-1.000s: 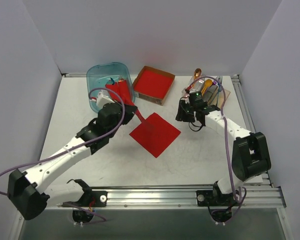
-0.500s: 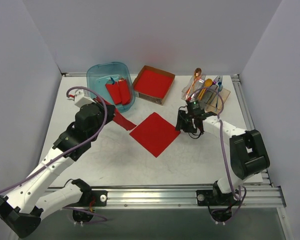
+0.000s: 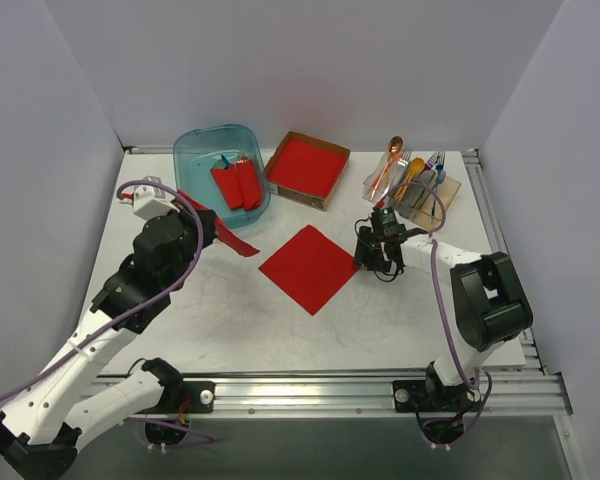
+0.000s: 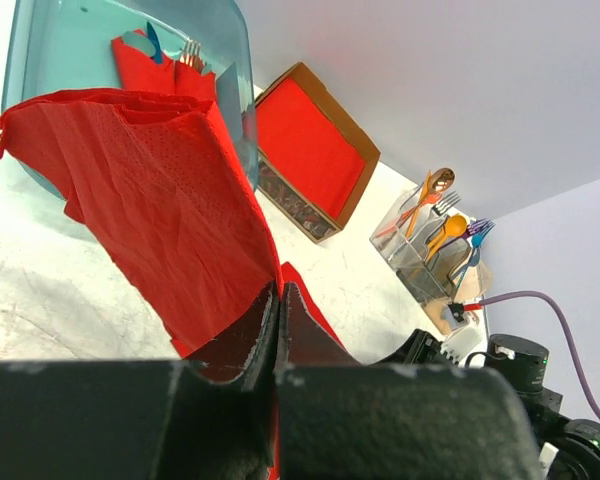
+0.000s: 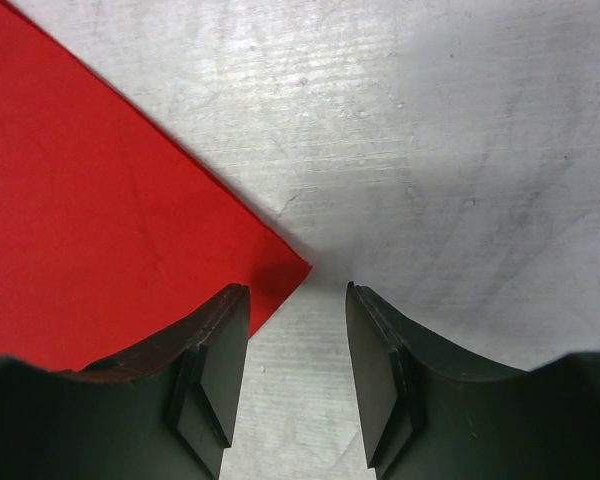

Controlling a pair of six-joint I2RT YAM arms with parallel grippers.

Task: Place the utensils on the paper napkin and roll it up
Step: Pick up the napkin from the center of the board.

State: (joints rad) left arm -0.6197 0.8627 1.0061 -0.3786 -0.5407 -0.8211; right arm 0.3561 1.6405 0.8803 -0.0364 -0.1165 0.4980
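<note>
Top view overlooks the table from behind. Left wrist slants toward the cutlery holder, right wrist faces down close on the paper napkin; both appear overhead.

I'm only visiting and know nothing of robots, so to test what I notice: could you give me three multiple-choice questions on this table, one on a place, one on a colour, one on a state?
1. Where do the rolled red bundles lie?
A) in the tub
B) in the cardboard box
C) in the clear holder

2. What colour is that tub?
A) green
B) see-through blue
C) yellow

3. How is the left gripper?
A) open and empty
B) shut on nothing
C) shut on a red paper sheet

Answers:
1 A: the top view shows them inside its walls.
2 B: its wall is blue and the table shows through it.
3 C: the left wrist view shows the jaws pinched together on the sheet's edge.
</note>
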